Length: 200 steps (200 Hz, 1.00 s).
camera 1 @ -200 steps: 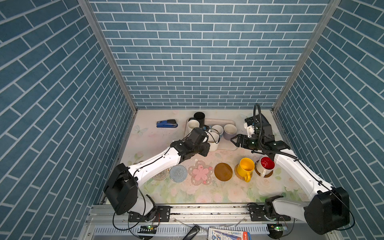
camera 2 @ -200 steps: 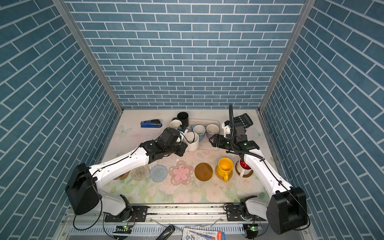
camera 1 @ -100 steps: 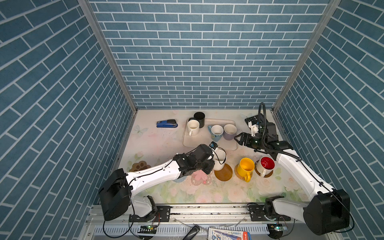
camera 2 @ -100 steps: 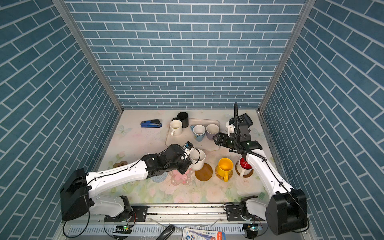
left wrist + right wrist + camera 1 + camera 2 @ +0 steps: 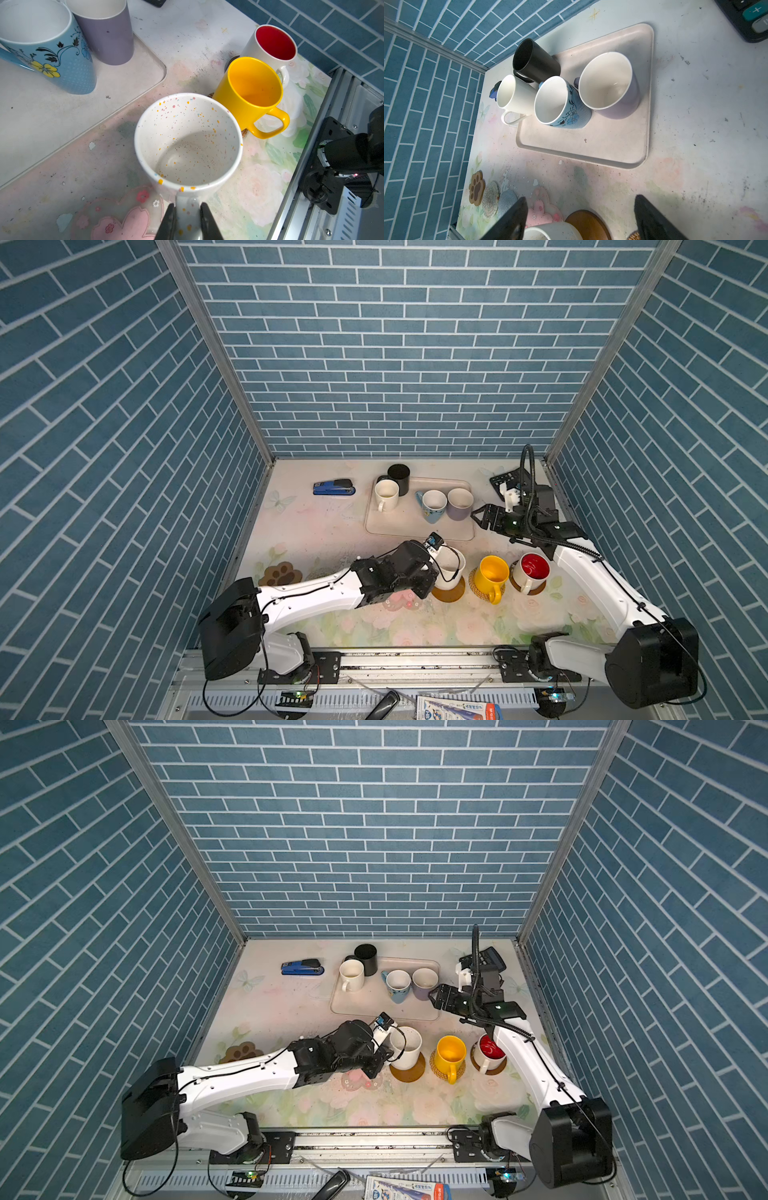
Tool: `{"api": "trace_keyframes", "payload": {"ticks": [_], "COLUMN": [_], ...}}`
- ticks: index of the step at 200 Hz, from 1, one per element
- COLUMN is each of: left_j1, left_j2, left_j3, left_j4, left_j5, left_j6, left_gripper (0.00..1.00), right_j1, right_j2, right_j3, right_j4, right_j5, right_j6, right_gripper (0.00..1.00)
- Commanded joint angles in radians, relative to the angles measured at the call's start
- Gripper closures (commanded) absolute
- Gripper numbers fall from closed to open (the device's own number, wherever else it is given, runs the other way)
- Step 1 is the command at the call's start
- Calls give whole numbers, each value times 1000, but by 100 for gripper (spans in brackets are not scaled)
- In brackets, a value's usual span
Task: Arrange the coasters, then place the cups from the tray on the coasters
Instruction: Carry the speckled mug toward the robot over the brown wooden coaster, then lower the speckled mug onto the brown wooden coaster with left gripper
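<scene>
A pastel flower-printed tabletop (image 5: 328, 531) sits boxed in on three sides by blue brick-pattern walls (image 5: 395, 364). At the back lies the cream tray (image 5: 399, 524), holding a black mug (image 5: 399, 477), a plain white mug (image 5: 386, 494), a light blue flowered mug (image 5: 432, 506) and a lavender mug (image 5: 459, 504). A blue stapler (image 5: 333, 488) lies to its left and a black calculator (image 5: 500, 481) to its right. Along the front, the yellow mug (image 5: 492, 574) stands on a woven coaster (image 5: 473, 585) and the red-lined white mug (image 5: 532, 570) on a brown disc (image 5: 536, 591); the paw coaster (image 5: 282, 574) lies far left. The left arm stretches low across the front, over the pink flower coaster (image 5: 124, 224). Its left gripper (image 5: 187, 207) pinches the handle of a speckled white mug (image 5: 188, 141), upright over a second brown disc (image 5: 451, 594); whether the base touches cannot be told. The right arm bends back toward the tray's right edge, the right gripper (image 5: 580, 198) hanging near the lavender mug, jaws spread wide, gripping nothing.
</scene>
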Motion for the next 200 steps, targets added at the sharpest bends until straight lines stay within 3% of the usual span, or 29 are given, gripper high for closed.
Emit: {"api": "trace_keyframes", "payload": {"ticks": [1, 68, 138, 200], "left_j1": [-9, -31, -78, -83], "left_j2": [-3, 78, 107, 80], "left_j3": [14, -7, -21, -67], "left_j4": [143, 206, 171, 164], "left_j5": [12, 19, -57, -98], "left_j6": [-8, -27, -8, -17], "left_gripper": [100, 100, 100, 92], "right_j1": [-7, -12, -12, -11], "right_j2": [10, 17, 21, 28], "right_j3": [-33, -42, -48, -47], "right_j4": [16, 22, 26, 30], "right_j5": [1, -4, -18, -28], "right_j6": [17, 15, 16, 16], "right_gripper": [19, 19, 19, 19]}}
